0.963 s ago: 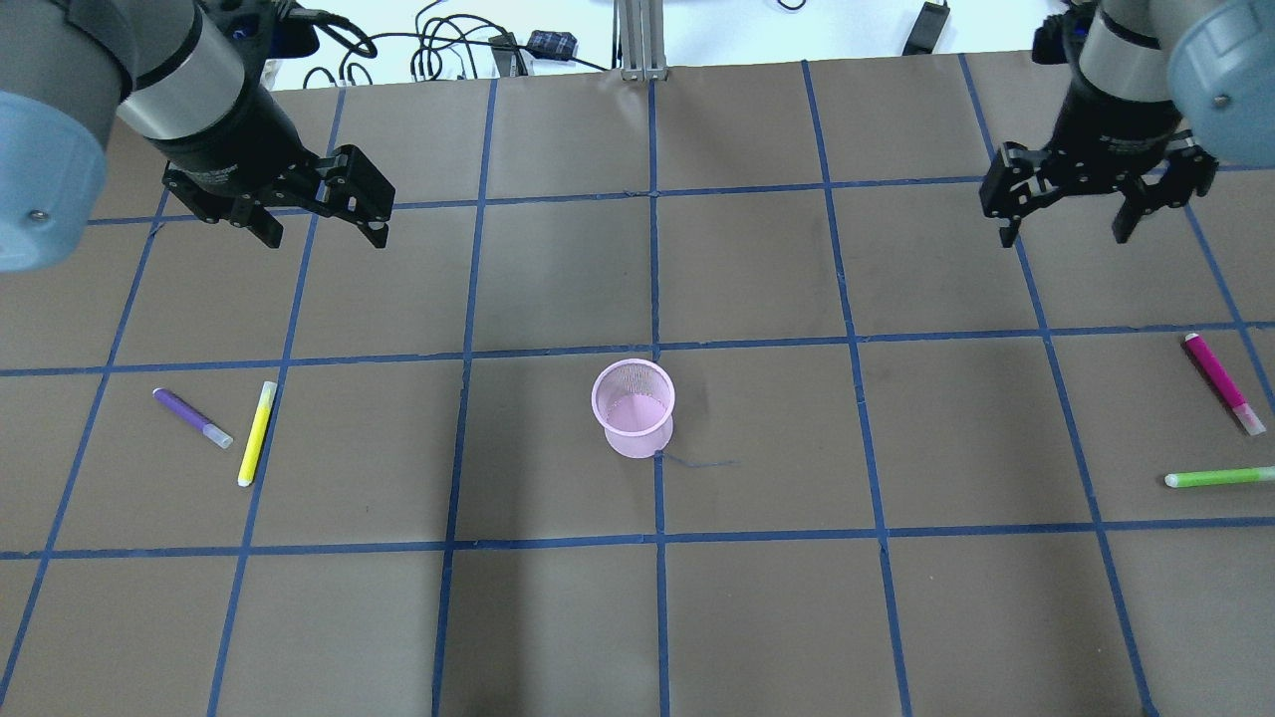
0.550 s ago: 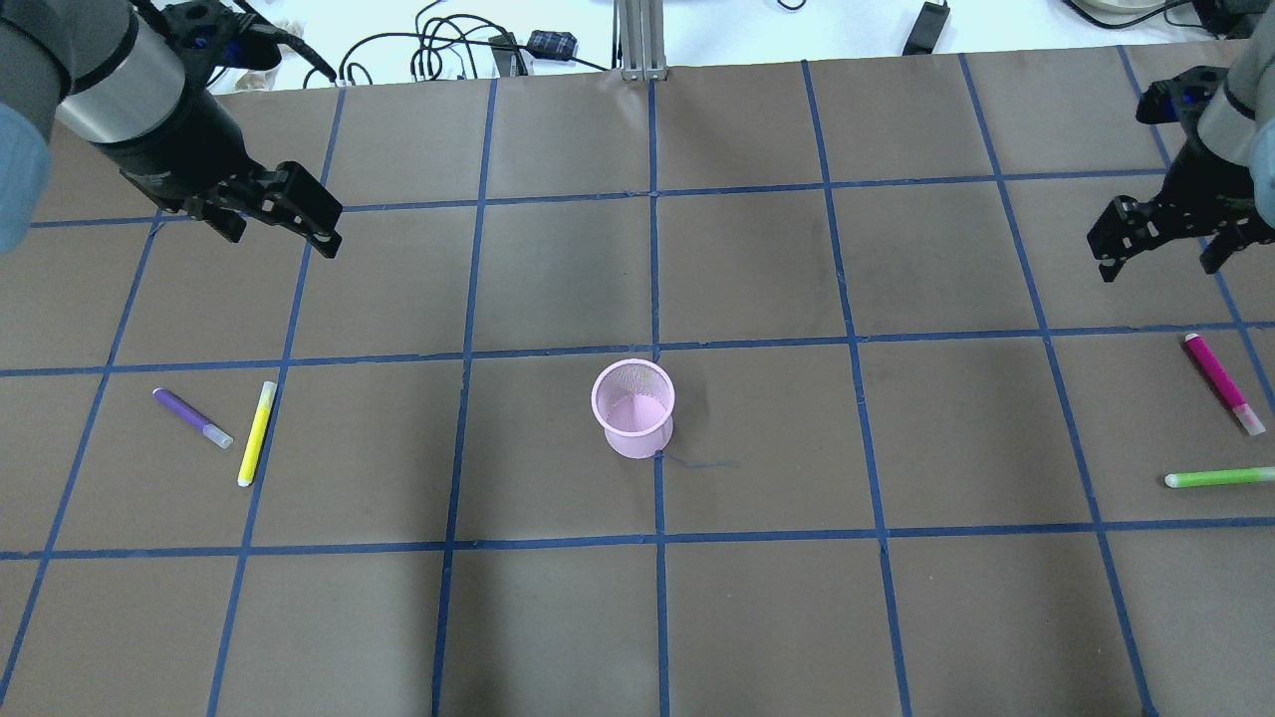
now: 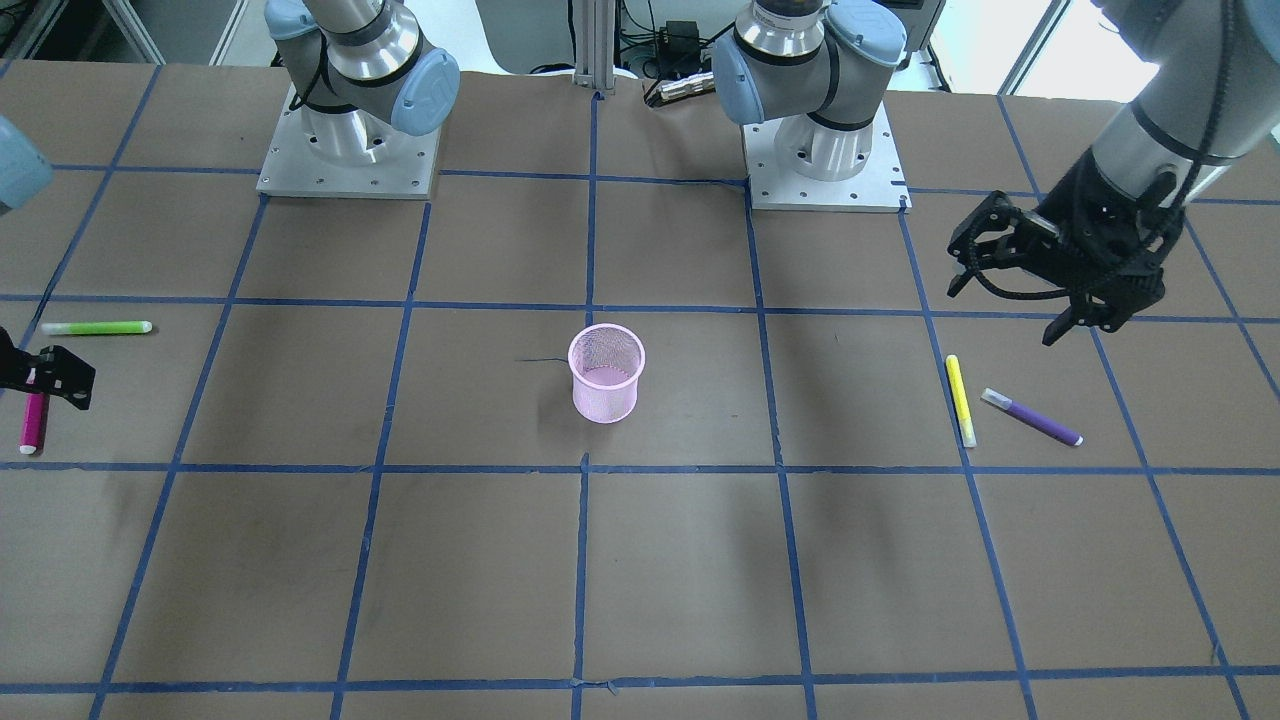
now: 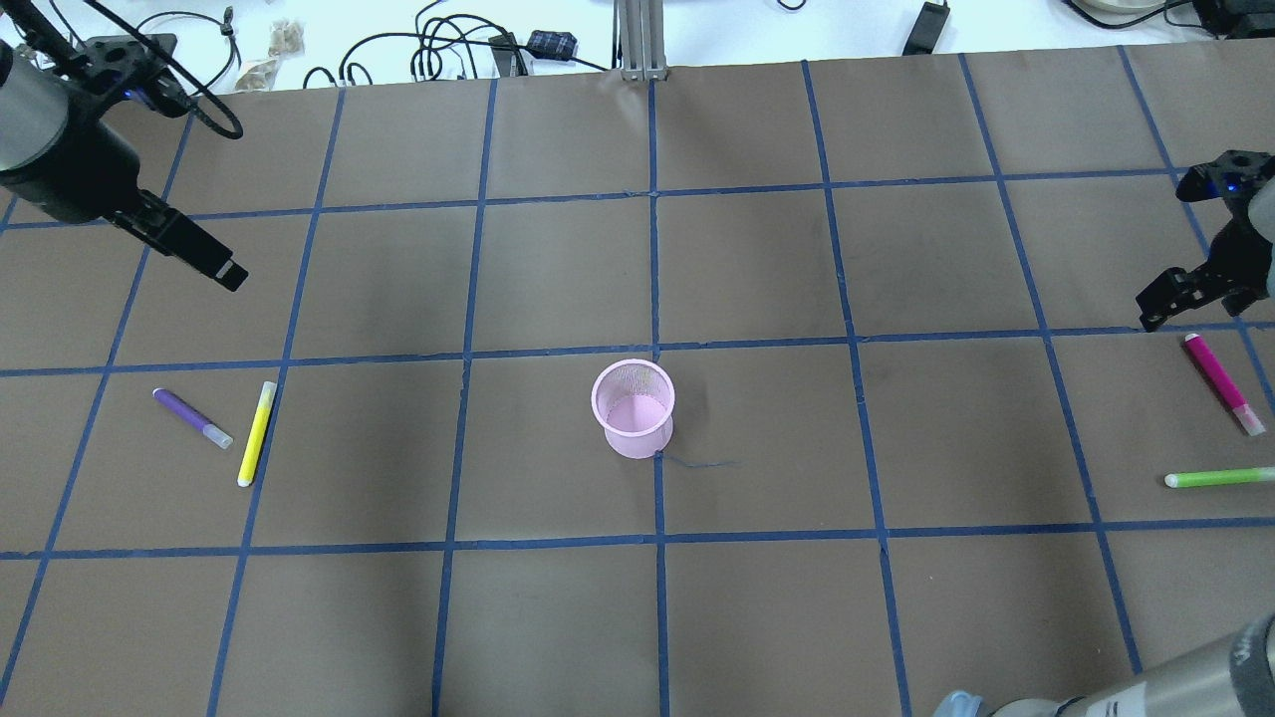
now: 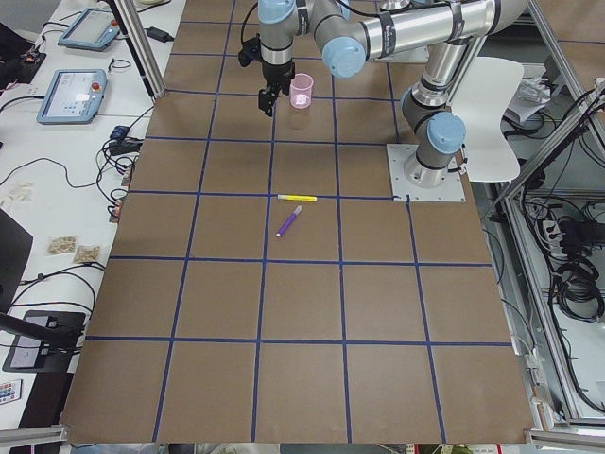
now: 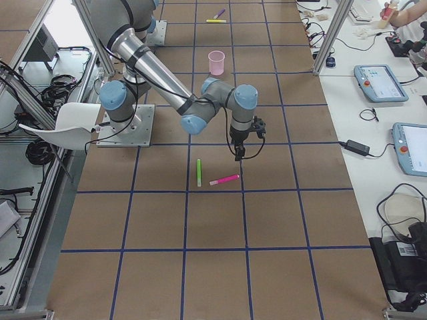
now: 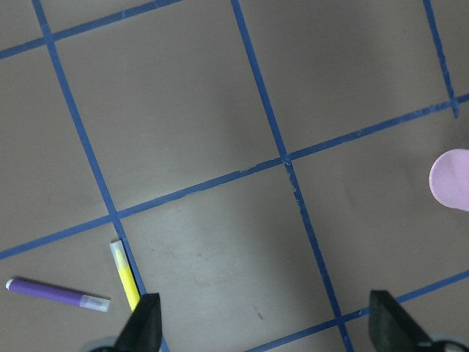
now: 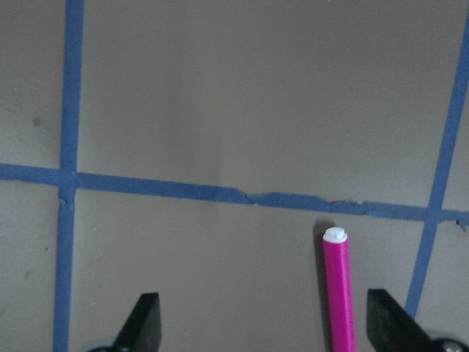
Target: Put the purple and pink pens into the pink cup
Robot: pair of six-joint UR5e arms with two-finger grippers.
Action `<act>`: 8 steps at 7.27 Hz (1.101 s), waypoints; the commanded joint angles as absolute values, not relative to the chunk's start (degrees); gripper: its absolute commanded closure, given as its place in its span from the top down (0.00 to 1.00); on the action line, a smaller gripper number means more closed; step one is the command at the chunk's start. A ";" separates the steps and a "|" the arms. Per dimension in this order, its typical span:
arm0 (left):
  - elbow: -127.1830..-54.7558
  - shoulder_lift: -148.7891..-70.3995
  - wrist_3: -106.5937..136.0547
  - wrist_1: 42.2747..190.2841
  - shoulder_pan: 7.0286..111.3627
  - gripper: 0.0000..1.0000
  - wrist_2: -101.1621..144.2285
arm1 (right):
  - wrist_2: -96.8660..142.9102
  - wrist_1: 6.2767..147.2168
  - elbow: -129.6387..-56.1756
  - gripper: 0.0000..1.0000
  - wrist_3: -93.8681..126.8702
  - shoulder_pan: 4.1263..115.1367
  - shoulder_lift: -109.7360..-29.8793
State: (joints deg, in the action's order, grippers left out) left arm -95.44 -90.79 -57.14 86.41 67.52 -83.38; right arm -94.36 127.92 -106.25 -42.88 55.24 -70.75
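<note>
Right wrist-mounted view: the wide-open right claw (image 8: pixel 262 317) should centre across the pink pen (image 8: pixel 339 293) before lowering.

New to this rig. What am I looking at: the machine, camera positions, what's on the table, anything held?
Two robot arms on a tape-gridded table, each ending in a two-finger claw. Views: one from behind the robot, one facing it, one from each table end, one on each wrist. A pink cup stands mid-table, empty. The purple pen and yellow pen lie on the robot's left, pink pen and green pen on its right. The left claw and right claw are open, holding nothing; the right hangs by the pink pen.
</note>
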 commanded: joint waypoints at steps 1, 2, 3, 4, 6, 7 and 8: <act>-95.80 -93.41 -81.17 90.44 58.39 1.00 -83.22 | -92.64 130.34 -103.29 1.00 -52.24 53.53 -67.85; -95.80 -95.86 -91.13 88.87 57.66 1.00 -85.06 | -92.11 130.52 -103.79 1.00 -52.82 53.26 -66.89; -96.15 -98.50 -100.45 84.16 57.66 1.00 -90.04 | -92.02 131.04 -103.80 1.00 -53.34 51.17 -64.97; -97.28 -100.61 -110.90 78.72 57.48 1.00 -91.39 | -92.11 130.87 -103.28 1.00 -56.22 49.93 -63.56; -98.70 -104.83 -128.15 69.73 57.39 1.00 -92.71 | -92.02 130.87 -104.06 1.00 -60.82 49.31 -63.28; -100.01 -106.68 -131.97 66.57 56.09 1.00 -92.90 | -92.02 130.35 -103.98 1.00 -60.73 49.31 -63.37; -102.11 -108.61 -136.54 62.62 53.12 1.00 -92.73 | -92.02 130.25 -103.97 0.82 -60.82 49.31 -63.20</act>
